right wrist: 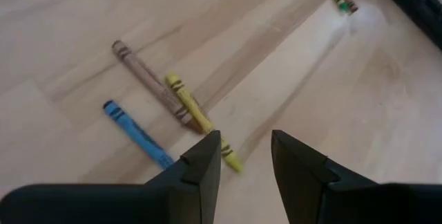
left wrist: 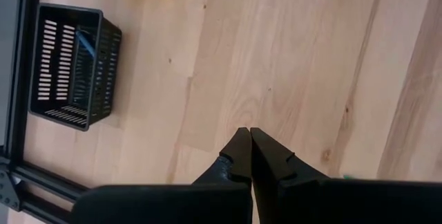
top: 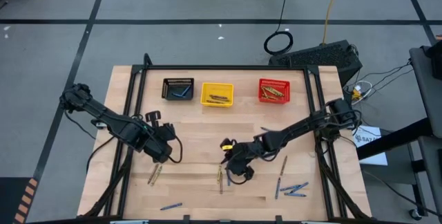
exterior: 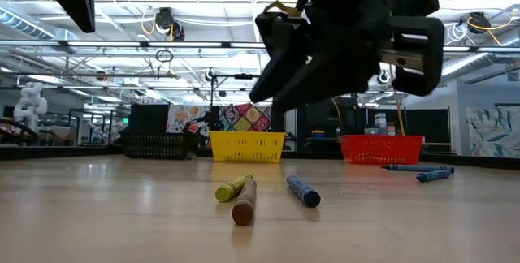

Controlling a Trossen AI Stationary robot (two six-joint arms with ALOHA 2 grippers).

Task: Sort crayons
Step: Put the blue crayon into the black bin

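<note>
A: In the high view, nearest the lens, your right gripper [top: 237, 171] hung with fingers apart over three crayons [top: 222, 176] near the bench's front edge.

B: And low down?

A: Yellow crayon [exterior: 231, 188], brown crayon [exterior: 244, 201] and blue crayon [exterior: 302, 191] lay close together.

B: Left wrist?

A: Your left gripper [left wrist: 249, 144] was pinched together, empty.

B: Right wrist?

A: The yellow one's tip sat by a finger; you needed to centre first.
</note>
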